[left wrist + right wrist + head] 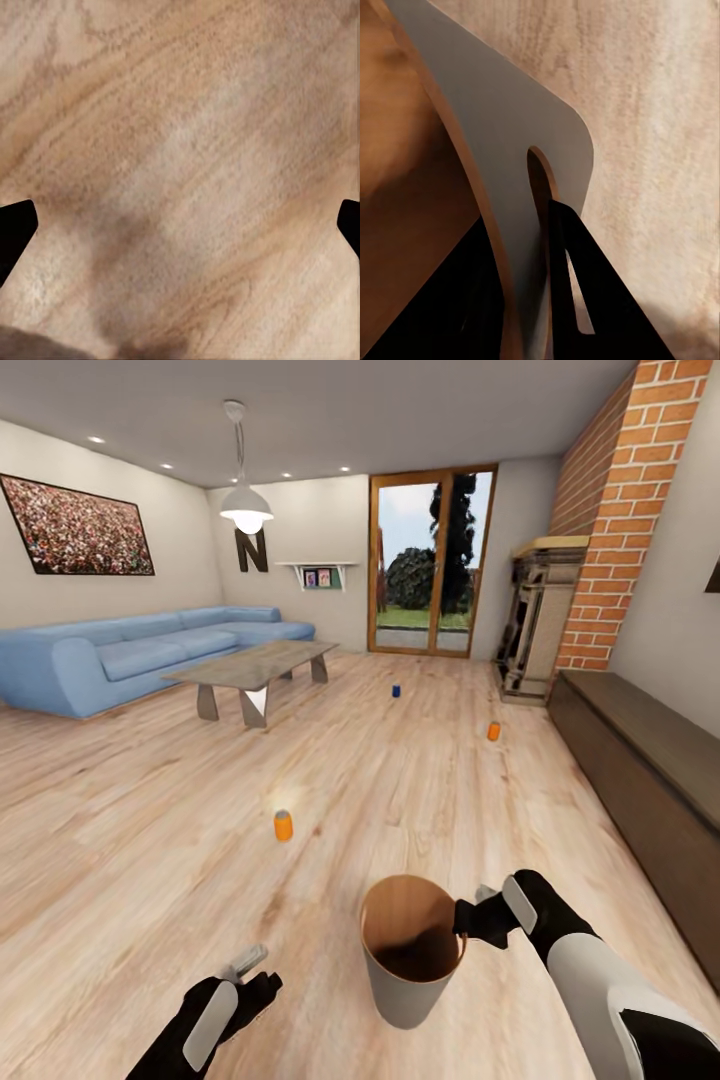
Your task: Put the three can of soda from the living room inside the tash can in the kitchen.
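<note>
The nearest orange can stands upright on the wood floor, ahead and just right of the left pincer — spread wide, empty, the closer one. The right pincer is clamped on the tash can rim.

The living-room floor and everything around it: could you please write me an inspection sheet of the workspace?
Surface: wood floor, pale planks.
Job's things: near orange can, far orange can and blue can, all upright on the floor, well apart; trash can lifted off the floor, no can seen inside.
Clutter: nothing seen.
Grippers: right pincer shut on the trash can's rim, wall between its fingers; left pincer open over bare floor.
Cables: nothing seen.
Surroundings: blue sofa, grey coffee table, brick fireplace, glass door.
</note>
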Motion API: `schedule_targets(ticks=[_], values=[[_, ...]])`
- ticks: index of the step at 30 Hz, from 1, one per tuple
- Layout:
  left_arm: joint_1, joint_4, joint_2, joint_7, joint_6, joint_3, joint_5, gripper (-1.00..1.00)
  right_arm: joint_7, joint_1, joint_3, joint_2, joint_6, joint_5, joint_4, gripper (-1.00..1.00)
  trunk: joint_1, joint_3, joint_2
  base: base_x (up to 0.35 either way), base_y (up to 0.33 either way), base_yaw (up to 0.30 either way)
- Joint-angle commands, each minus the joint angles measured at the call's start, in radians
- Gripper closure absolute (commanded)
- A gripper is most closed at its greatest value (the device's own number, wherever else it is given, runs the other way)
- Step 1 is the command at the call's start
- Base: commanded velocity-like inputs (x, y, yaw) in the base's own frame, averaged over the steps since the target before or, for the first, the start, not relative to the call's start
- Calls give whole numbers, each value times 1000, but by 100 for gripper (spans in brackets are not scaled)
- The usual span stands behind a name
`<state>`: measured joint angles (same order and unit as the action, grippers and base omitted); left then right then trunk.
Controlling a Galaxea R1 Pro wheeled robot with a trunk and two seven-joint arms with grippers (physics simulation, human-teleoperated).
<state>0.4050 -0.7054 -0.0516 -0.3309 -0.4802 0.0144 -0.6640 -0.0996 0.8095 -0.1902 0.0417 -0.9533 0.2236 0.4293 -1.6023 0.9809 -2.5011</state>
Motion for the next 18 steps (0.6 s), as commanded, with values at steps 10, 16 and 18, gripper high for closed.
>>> schedule_targets(ticks=[10, 16, 18], values=[[121, 49, 25, 6, -42, 4, 2, -100, -5, 0, -3, 1, 0, 31, 2, 100, 0, 0, 0, 330, 111, -137], [185, 122, 39, 54, -59, 1, 2, -100, -6, 0, -3, 2, 2, 28, 2, 100, 0, 0, 0, 333, 108, -251], [171, 113, 40, 64, -58, 0, 3, -100, -6, 0, -2, 2, 3, 23, 5, 100, 0, 0, 0, 334, 113, -120]])
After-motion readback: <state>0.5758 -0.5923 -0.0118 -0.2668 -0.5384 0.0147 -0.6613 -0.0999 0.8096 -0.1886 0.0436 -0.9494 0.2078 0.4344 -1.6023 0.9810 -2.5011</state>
